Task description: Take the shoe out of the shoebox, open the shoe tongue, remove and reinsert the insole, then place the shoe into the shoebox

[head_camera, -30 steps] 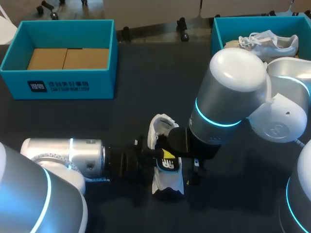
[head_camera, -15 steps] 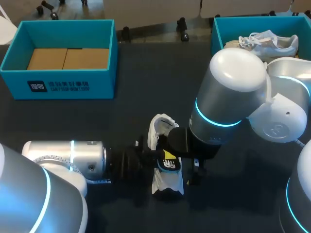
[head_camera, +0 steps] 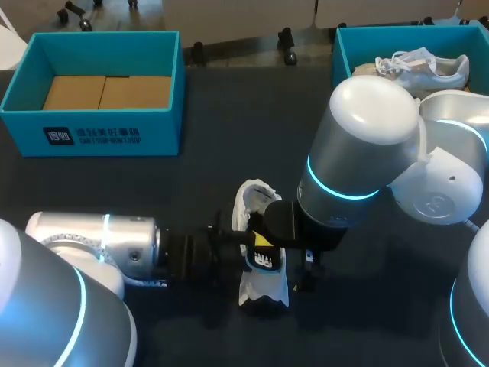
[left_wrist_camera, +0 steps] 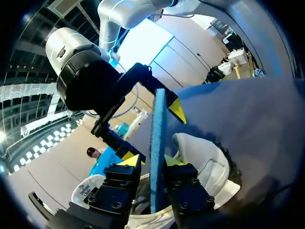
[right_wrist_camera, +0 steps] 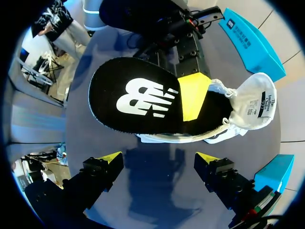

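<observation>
A white shoe [head_camera: 254,208] lies at the table's middle, its tongue [right_wrist_camera: 252,102] pulled open. The black insole [right_wrist_camera: 143,98], with a white logo, lies roughly flat over the shoe. In the left wrist view the insole [left_wrist_camera: 157,143] sits between the fingers of my left gripper [left_wrist_camera: 151,161]. That gripper is open, with a small gap on one side of the insole. My right gripper [right_wrist_camera: 158,160] hangs wide open just short of the insole's flat face, touching nothing. My right arm [head_camera: 359,153] covers part of the shoe in the head view.
An open blue shoebox [head_camera: 92,134] with a cardboard floor stands at the back left. A second blue box [head_camera: 340,53] at the back right holds another white shoe [head_camera: 424,67]. Dark table top surrounds the shoe.
My left gripper's fingers have parted from the insole, and the left arm has drawn back a little to the left. The right arm has kept still.
</observation>
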Controlling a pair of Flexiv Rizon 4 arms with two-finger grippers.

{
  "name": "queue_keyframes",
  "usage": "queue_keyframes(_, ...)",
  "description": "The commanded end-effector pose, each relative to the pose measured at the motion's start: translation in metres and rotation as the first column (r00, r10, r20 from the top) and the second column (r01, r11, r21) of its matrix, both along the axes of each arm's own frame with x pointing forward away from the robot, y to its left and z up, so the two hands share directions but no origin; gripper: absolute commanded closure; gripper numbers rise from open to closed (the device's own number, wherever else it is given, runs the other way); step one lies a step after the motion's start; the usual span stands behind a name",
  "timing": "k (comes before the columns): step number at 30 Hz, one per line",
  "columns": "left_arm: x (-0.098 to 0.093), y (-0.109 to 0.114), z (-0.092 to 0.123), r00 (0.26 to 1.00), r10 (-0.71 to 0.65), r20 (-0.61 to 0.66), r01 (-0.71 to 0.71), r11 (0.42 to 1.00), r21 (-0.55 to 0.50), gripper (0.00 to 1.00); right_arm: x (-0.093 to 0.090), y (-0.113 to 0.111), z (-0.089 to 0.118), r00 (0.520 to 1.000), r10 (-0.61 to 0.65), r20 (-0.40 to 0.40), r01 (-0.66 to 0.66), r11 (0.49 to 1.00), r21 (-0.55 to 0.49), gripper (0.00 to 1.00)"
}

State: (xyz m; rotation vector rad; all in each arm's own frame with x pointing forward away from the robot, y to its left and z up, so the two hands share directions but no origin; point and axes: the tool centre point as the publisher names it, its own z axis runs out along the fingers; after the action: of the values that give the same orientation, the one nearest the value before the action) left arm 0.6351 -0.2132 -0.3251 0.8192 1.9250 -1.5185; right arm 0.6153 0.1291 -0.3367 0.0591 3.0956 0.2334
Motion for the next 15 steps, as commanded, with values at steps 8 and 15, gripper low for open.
queue_keyframes(8,-0.0117,0.0049,0.0095,1.0,-0.02,0.001,0.02,0.998,0.059,0.75,-0.0003,0.0013,-0.0022,1.0,-0.001,0.0,0.001,1.0,0.0,0.0)
queue_keyframes(15,-0.012,0.0004,0.0079,0.999,-0.032,0.021,0.031,0.997,0.075,1.0,-0.0003,0.0013,-0.0022,1.0,-0.001,0.0,0.001,1.0,0.0,0.0)
